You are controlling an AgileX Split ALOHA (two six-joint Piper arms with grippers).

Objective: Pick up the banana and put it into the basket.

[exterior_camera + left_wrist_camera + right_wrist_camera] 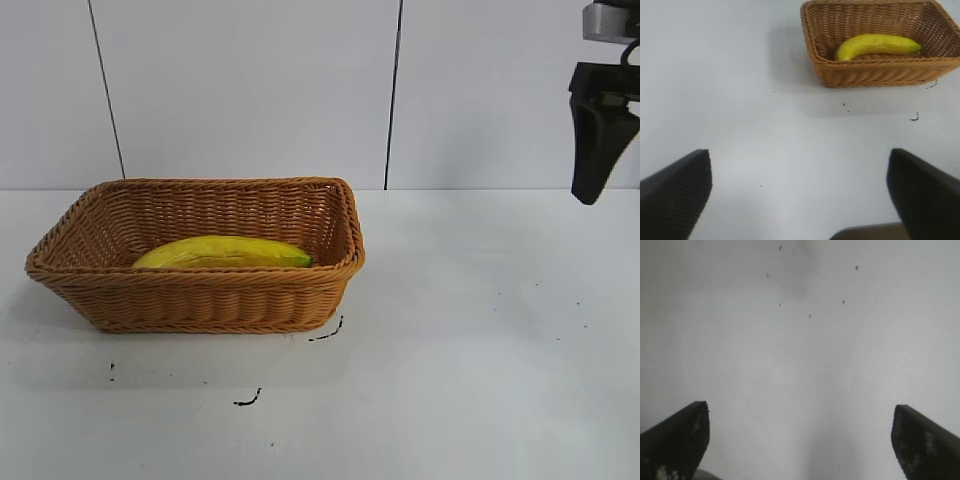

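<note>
1 banana (222,251) lies in the basket (200,300), well apart from the right claw (598,150).

We find the banana (222,252) lying lengthwise in the basket (200,300), which sits on the table (480,350) toward the exterior view's left. Our right gripper (600,140) hangs well apart at upper right, above the table.

Robot test lab, plain white table (470,330) with small black marks (248,400) below and left of the right claw (600,150), bare white panel wall (250,90) with dark vertical seams behind it, wicker basket (200,300) far left as single prop
</note>
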